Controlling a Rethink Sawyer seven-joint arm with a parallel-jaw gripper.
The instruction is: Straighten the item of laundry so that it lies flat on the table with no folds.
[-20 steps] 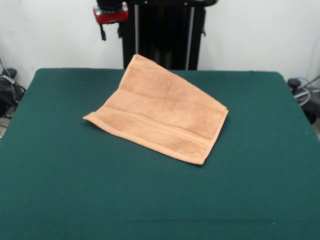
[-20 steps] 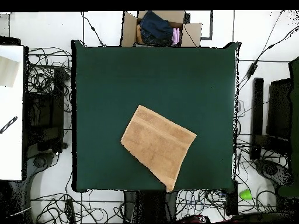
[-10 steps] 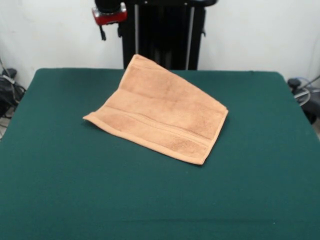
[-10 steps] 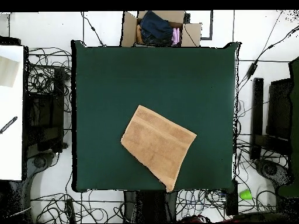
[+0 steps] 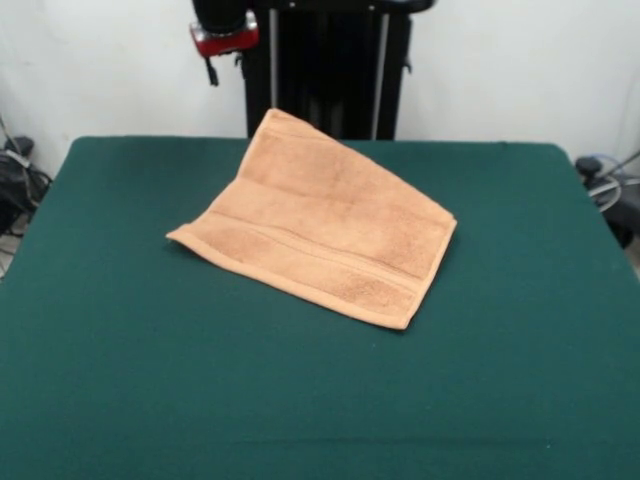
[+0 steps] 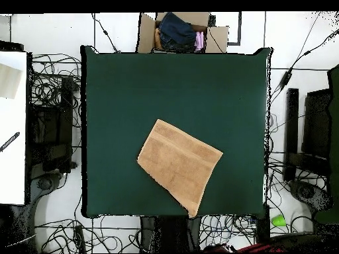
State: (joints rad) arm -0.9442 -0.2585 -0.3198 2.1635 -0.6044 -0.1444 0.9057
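Observation:
The item of laundry (image 5: 320,225), an orange-tan towel with a woven band near its front hem, lies skewed on the green table (image 5: 150,350). One of its corners reaches the table's far edge in the front view. From above the towel (image 6: 180,165) sits below the middle of the table (image 6: 132,92), its lowest corner at the bottom edge. The gripper (image 5: 223,35) shows only as a red and black end at the top edge of the front view, above and behind the towel's far corner and apart from it.
A cardboard box of clothes (image 6: 176,32) stands beyond the table's top edge in the overhead view. Cables (image 6: 56,79) lie on the floor all round. A white surface (image 6: 12,126) is at the left, and a small green thing (image 6: 278,220) at lower right.
The red and black arm end has shifted slightly to the right in the front view, and a bit of red now shows at the overhead view's bottom. The towel has not moved.

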